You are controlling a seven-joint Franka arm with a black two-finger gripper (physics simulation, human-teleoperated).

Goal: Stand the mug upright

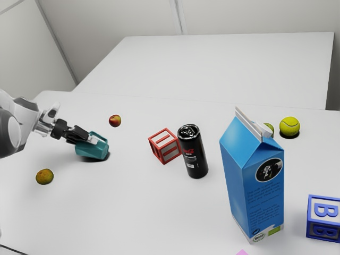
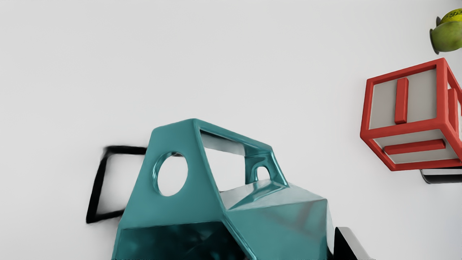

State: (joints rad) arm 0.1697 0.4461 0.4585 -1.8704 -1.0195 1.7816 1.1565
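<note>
Glossy teal faceted mug [image 1: 96, 151]: on its side, handle up, exterior view's left, at the end effector [image 1: 92, 139]; grip state: cannot be determined. Blue-framed letter cube [image 1: 323, 219]: near right, partly cut off

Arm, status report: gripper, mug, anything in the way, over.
Gripper at the mug, grip unconfirmed. Mug on its side, not upright. Red-framed block apart from mug, likely no obstruction.

Glossy, smooth teal mug [image 2: 278, 224]; shiny black can [image 1: 193, 154]; fuzzy-looking yellow tennis ball [image 1: 289, 126]
</note>
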